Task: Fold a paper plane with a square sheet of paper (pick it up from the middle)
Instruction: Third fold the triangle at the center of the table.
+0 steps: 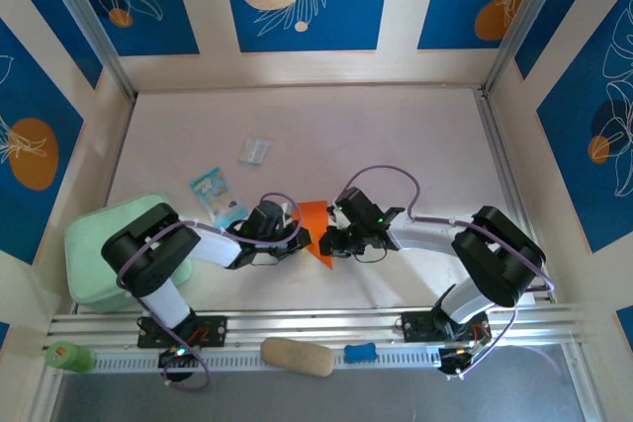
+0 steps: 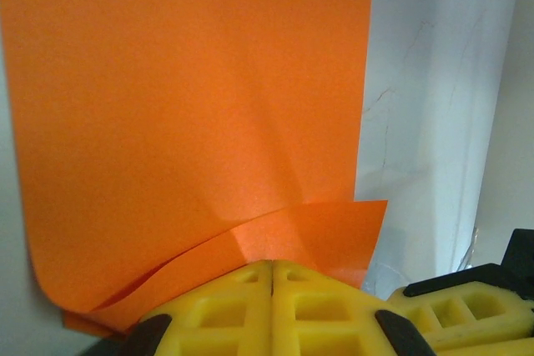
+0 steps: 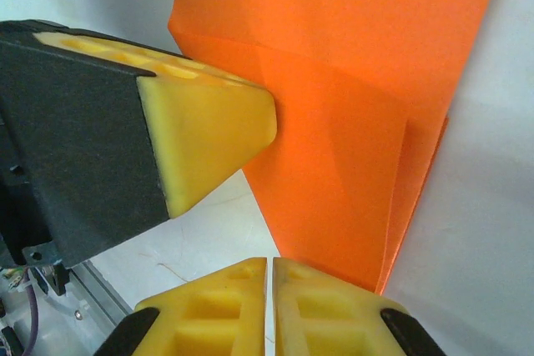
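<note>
White worktop [image 1: 396,135], blue-patterned walls. The left pincer [image 2: 272,266] is closed at the edge of the folded orange square sheet of paper [image 2: 192,97], perhaps nipping it. The right pincer [image 3: 269,264] is closed at the sheet's 3 o'clock. The paper looks light, floppy and easily creased, so grip it at the edges beside the folds.

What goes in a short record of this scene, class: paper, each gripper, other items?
sheet: orange paper, partly folded, layers overlapping, between the grippers
left gripper: shut, tip at the paper's edge
right gripper: shut, tip just beside the paper's corner
other items: green pad, blue-and-white packet, clear wrapper
</note>
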You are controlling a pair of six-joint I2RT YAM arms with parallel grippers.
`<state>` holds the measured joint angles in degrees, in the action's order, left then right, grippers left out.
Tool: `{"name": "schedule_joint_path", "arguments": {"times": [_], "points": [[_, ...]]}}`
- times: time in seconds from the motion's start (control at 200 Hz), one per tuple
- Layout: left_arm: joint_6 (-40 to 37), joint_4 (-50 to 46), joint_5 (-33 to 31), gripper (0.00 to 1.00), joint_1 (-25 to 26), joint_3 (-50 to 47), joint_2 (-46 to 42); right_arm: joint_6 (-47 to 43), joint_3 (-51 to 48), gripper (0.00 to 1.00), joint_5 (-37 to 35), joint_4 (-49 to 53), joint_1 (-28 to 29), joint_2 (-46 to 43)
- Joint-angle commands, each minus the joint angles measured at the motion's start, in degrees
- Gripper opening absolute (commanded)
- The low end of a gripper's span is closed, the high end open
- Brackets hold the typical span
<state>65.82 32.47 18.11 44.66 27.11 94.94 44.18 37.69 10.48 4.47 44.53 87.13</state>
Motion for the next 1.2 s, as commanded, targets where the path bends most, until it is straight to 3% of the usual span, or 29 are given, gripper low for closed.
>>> {"name": "schedule_joint_path", "arguments": {"times": [0.0,1.195], "points": [[-1.8,-6.5,-1.8,0.02,1.3,0.5,0.6,0.5,-0.1,0.1,1.1,-0.4,-0.2,0.6],[-1.8,-6.4,-1.7,0.03,1.2,0.2,0.4,1.1,-2.3,0.1,-0.8,0.3,-0.8,-1.4]]}}
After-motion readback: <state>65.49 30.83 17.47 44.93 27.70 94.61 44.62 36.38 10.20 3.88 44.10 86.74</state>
